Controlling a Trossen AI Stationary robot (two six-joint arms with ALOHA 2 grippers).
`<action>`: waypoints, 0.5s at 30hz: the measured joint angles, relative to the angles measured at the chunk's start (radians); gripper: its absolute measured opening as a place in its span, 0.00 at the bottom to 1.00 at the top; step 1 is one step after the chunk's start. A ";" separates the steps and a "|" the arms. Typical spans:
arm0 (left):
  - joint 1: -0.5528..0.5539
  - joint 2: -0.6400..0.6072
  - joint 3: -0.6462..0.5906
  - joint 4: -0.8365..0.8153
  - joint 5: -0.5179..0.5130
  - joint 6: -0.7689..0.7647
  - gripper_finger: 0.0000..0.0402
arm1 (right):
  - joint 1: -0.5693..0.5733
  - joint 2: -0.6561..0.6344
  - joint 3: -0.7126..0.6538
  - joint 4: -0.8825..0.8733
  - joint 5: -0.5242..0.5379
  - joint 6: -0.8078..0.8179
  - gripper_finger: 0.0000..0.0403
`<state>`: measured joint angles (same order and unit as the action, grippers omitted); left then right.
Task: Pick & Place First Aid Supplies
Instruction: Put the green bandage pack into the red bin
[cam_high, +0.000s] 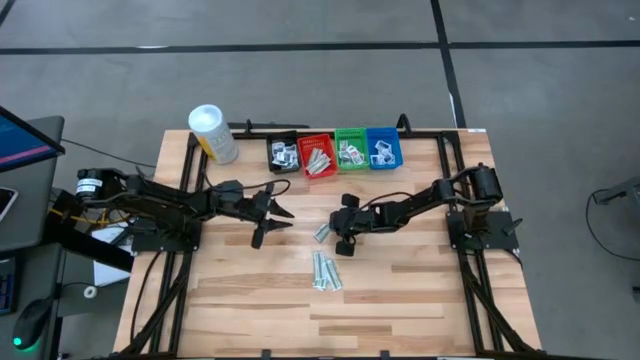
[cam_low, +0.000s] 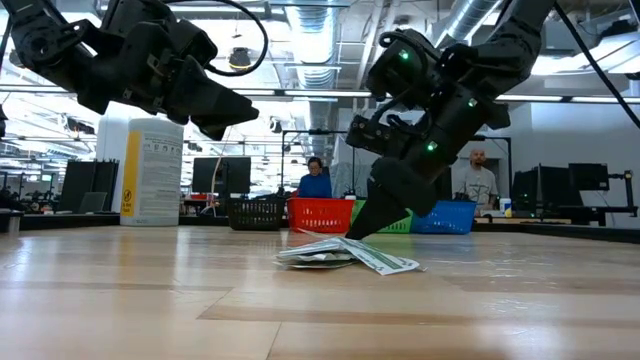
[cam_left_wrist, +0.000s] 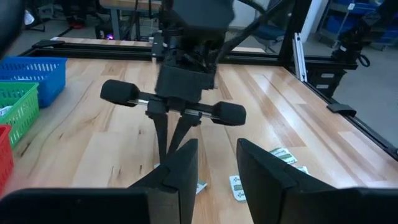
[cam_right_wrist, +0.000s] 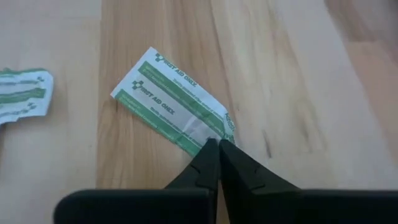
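My right gripper (cam_high: 335, 236) stands mid-table with its fingers pointing down, shut on a pale-green wrapped strip (cam_right_wrist: 171, 102) with green print that lies flat on the wood. In the low view its tips (cam_low: 362, 228) meet the small heap of strips (cam_low: 345, 256). Several more pale-green strips lie close together toward the near edge. My left gripper (cam_high: 278, 215) hovers open above the table to the left of the right one, holding nothing; in its wrist view it (cam_left_wrist: 214, 152) faces the right gripper. My right gripper pinches the pale-green strip at one end (cam_right_wrist: 216, 129), right at its edge, between the two shut fingertips (cam_right_wrist: 210, 155). The fingers come from above, slanting down. The rest of the strip lies flat on the table.
Along the far edge stand four small bins with packets in them: black (cam_high: 282, 153), red (cam_high: 318, 156), green (cam_high: 351, 149) and blue (cam_high: 384, 147). A white canister with a yellow label (cam_high: 213, 133) stands at the far left. People show in the room beyond.
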<state>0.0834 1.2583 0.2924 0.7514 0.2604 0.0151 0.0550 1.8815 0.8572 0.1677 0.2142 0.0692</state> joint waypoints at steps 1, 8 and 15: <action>0.000 0.000 0.000 0.003 -0.007 -0.008 0.28 | 0.006 0.001 0.010 -0.009 0.016 -0.013 0.01; 0.000 0.000 0.000 0.008 -0.076 -0.050 0.28 | 0.050 0.001 0.086 -0.054 0.165 -0.078 0.00; 0.000 0.000 0.000 0.009 -0.124 -0.085 0.28 | 0.090 -0.001 0.167 -0.095 0.314 -0.155 0.00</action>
<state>0.0834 1.2583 0.2924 0.7605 0.1363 -0.0695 0.1446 1.8801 1.0246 0.0731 0.5284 -0.0859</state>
